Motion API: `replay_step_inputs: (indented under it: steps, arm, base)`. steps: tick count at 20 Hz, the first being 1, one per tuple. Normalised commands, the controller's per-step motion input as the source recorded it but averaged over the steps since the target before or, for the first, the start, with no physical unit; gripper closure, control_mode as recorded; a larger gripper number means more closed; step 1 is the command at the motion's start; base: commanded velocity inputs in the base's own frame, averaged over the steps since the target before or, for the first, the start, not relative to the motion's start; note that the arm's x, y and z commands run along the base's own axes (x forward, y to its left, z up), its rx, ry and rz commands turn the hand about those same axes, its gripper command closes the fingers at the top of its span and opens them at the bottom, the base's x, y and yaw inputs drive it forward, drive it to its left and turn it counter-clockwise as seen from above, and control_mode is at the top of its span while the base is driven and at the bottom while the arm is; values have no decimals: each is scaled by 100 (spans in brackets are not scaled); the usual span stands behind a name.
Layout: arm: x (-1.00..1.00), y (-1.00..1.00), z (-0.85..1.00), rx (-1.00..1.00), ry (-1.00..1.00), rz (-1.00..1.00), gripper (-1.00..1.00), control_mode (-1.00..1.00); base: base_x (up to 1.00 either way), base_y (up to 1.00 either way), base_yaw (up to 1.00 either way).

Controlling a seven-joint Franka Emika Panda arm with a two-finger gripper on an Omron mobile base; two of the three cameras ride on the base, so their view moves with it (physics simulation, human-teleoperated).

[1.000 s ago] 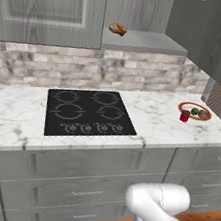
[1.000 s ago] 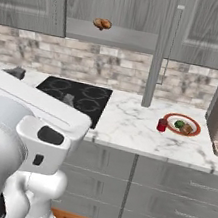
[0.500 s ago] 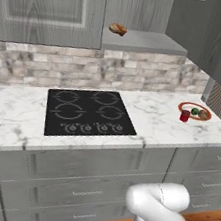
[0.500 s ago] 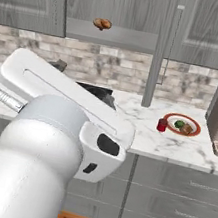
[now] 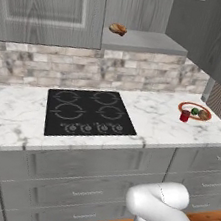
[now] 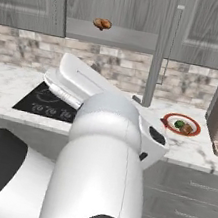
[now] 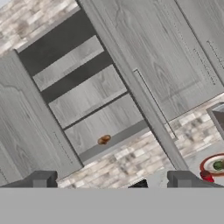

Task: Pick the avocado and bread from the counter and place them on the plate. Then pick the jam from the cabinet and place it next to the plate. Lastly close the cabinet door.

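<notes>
The cabinet door (image 6: 161, 44) stands open, edge-on between the arm and the plate (image 5: 195, 111). Only closing it looks left to do. A careless swing could strike the door's edge instead of pushing its face, or sweep low and knock the jam (image 5: 184, 115), which sits just beside the plate. The avocado (image 5: 195, 112) and bread (image 5: 203, 115) lie on the plate on the counter (image 5: 152, 114). The arm is folded near the base, hand tilted up toward the cabinet (image 7: 92, 92). The gripper (image 7: 111, 179) is wide and holds nothing. 1 pastry (image 5: 118, 29) remains on the shelf.
</notes>
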Motion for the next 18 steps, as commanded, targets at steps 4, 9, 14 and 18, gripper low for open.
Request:
replay_step_inputs:
  steps: [4, 9, 14, 18]
  arm:
    - [40, -8, -29, 0, 0, 3, -100, -100]
    - [47, -12, -21, 0, 0, 3, -100, -100]
    - [58, -21, -16, 2, 0, 3, -100, -100]
    - [65, -22, -16, 6, 0, 4, -100, -100]
  base:
    - [0, 0, 0]
    - [0, 0, 0]
    - [0, 0, 0]
    - [0, 0, 0]
